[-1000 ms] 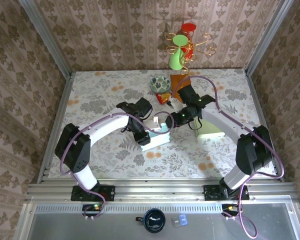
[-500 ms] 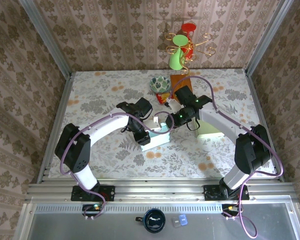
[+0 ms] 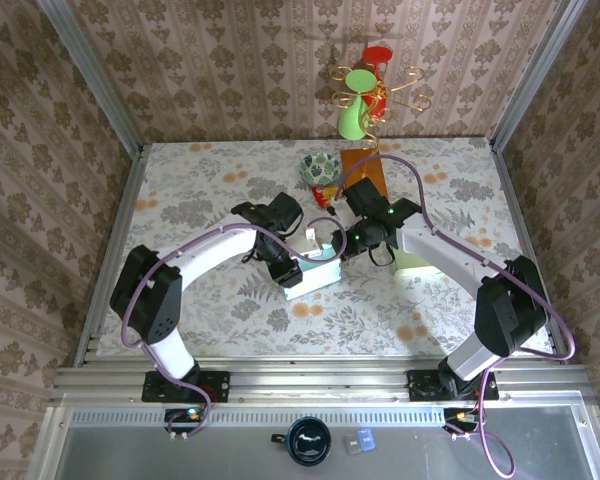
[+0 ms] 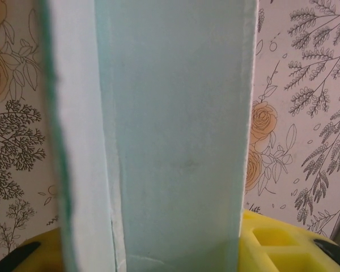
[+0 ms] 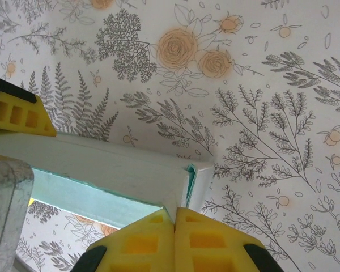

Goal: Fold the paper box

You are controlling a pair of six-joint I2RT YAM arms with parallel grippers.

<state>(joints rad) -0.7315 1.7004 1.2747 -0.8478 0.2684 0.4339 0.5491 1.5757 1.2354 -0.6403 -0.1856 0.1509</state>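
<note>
The left gripper (image 4: pixel 158 252) jaws pinch the paper box (image 4: pixel 175 141) wall; the right gripper (image 5: pixel 174 226) jaws press together on its corner.

On the flowered desk (image 3: pixel 180 190) we are counting two arms, a left arm (image 3: pixel 212 250) and a right arm (image 3: pixel 450 255), one paper box (image 3: pixel 315 280), one patterned bowl (image 3: pixel 320 168), one green cone (image 3: pixel 352 115), one brown block (image 3: pixel 368 162), plus one dark mug (image 3: pixel 308 440) below.

The floral-patterned table (image 3: pixel 195 195) is enclosed by walls (image 3: pixel 210 60) papered in brown damask; an aluminium rail (image 3: pixel 310 380) is seen across the bottom.
</note>
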